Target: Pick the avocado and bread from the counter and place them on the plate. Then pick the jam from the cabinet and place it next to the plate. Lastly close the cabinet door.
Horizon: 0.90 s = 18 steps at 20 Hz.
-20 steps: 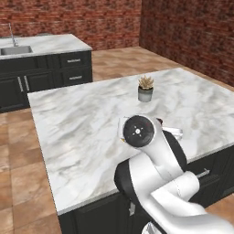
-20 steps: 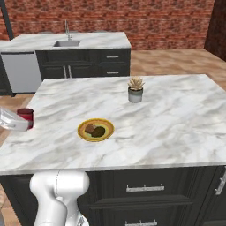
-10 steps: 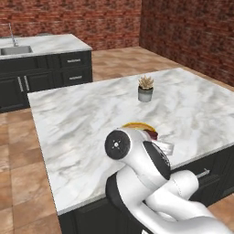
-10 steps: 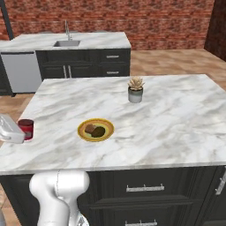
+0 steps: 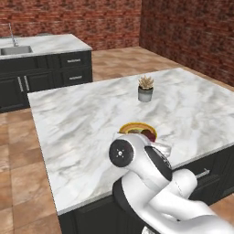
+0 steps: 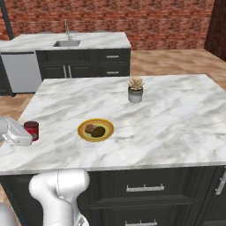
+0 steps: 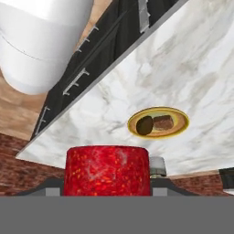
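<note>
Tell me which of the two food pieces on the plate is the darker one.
The avocado: a near-black oval lump, on the plate beside the lighter tan-brown blocky bread.

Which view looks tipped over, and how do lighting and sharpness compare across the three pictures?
Hand view: rolled upside down, the counter overhead, the jam huge and coarse-grained up close between the end effector fingers. Right base view: flat, even light, with no visible shadows under the plate or potted plant. Left base view: the same even light, no glare, edges slightly soft.

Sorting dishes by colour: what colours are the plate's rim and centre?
The plate has a yellow-orange rim and a pale green centre, clearest in the right base view.
</note>
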Tool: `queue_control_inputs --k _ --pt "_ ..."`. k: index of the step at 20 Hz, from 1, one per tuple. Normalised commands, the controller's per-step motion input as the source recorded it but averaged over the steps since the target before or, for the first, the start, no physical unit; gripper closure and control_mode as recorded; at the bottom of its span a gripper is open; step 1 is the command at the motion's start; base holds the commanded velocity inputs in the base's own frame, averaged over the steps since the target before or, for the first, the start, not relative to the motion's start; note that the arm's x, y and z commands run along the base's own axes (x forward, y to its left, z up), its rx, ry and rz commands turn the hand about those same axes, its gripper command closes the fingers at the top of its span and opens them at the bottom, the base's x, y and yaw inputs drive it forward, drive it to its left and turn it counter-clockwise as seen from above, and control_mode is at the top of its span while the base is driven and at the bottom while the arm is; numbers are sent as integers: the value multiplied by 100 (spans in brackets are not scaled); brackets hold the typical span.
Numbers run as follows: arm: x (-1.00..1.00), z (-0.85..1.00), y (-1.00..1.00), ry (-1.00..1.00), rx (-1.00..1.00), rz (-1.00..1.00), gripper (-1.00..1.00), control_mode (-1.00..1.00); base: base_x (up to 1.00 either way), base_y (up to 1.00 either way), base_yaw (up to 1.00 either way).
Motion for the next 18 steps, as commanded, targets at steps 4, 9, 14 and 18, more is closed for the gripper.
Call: queue_control_inputs --k 4,9,14,18 --pt "29 -6 -15 0 0 4 100 -100 0 0 0" --pt "34 -28 -2 0 0 1 100 -100 0 0 0" --pt "19 -38 0 -2 0 0 100 -100 0 0 0" --pt "13 -27 0 -4 0 0 100 -100 0 0 0"
